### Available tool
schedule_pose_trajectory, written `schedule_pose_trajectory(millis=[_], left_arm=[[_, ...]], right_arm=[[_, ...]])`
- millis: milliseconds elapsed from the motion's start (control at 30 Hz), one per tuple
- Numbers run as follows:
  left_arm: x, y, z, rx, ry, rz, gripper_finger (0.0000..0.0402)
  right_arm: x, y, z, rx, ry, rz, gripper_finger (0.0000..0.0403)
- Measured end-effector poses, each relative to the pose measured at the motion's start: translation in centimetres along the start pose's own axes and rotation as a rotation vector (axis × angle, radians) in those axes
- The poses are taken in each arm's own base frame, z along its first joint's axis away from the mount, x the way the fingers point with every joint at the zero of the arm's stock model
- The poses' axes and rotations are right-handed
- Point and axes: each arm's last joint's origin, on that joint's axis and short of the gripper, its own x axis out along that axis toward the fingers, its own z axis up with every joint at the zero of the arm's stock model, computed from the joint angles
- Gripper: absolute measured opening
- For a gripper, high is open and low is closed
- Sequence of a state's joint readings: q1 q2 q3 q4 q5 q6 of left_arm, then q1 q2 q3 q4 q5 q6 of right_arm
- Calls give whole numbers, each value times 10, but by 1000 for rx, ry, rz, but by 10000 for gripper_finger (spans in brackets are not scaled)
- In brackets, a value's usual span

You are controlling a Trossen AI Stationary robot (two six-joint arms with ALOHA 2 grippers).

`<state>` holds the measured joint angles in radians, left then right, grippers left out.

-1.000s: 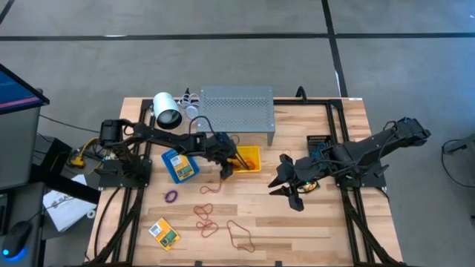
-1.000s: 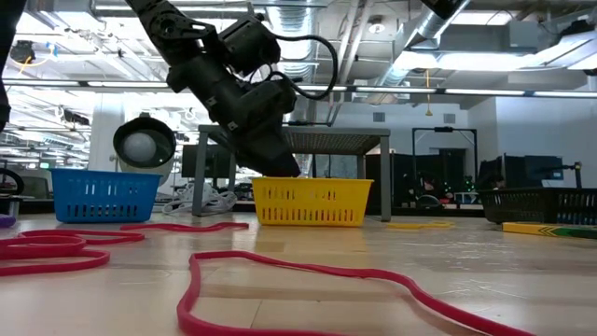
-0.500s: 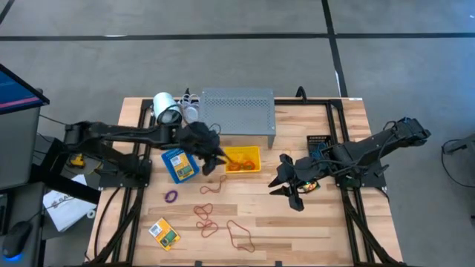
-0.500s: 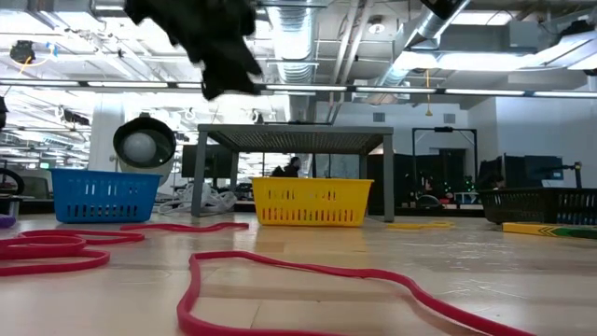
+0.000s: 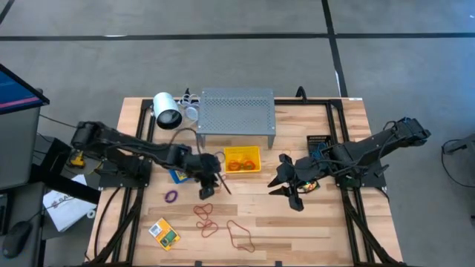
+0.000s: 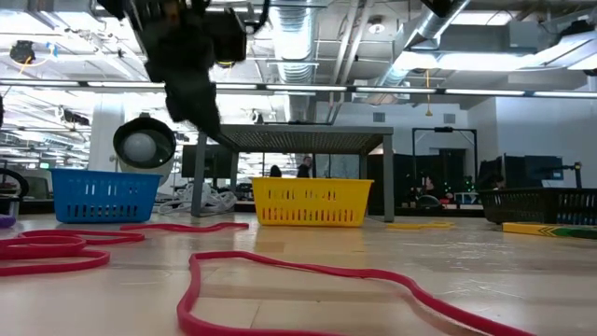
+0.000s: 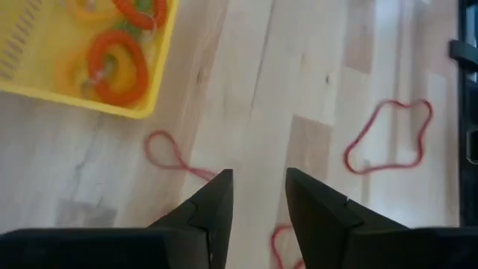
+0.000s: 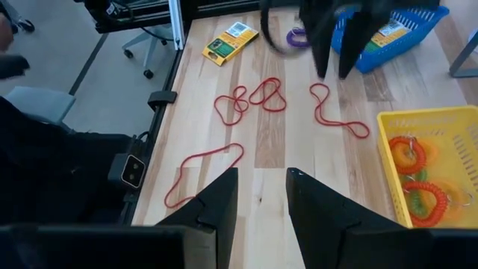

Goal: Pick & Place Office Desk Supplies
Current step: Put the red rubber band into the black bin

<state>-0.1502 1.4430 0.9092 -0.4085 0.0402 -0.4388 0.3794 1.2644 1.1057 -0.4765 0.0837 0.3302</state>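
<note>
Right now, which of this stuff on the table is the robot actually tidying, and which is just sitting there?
Part of the job:
red bands loose on the wood
purple band
crayon box near the front edge
left gripper, open above the bands

Just there:
yellow bin, coils already inside
blue bin
grey shelf
right gripper, open, off to the side

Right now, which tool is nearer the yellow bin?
The left. The left tool hangs open above the table just off the yellow bin, over a red rubber band. The right tool waits open farther off on the bin's other side.
</note>
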Motion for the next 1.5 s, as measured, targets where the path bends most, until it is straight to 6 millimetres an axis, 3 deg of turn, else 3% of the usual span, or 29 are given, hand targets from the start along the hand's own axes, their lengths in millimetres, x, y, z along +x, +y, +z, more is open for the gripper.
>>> schedule_pose_trajectory(millis=[333,500,933,1233,1500], left_arm=[[48,-1,-12,-38,101,73,118],[50,1,-12,-34,83,124,130],[61,5,-18,-81,130,159,212],[86,11,-29,-91,204,214,203],[86,11,-29,-92,204,209,182]], right_arm=[[-1,9,-4,-21,14,26,111],[-1,14,-6,-32,19,43,111],[-2,21,-10,-73,34,58,111],[-3,21,-10,-77,33,57,111],[-3,21,-9,-76,29,59,111]])
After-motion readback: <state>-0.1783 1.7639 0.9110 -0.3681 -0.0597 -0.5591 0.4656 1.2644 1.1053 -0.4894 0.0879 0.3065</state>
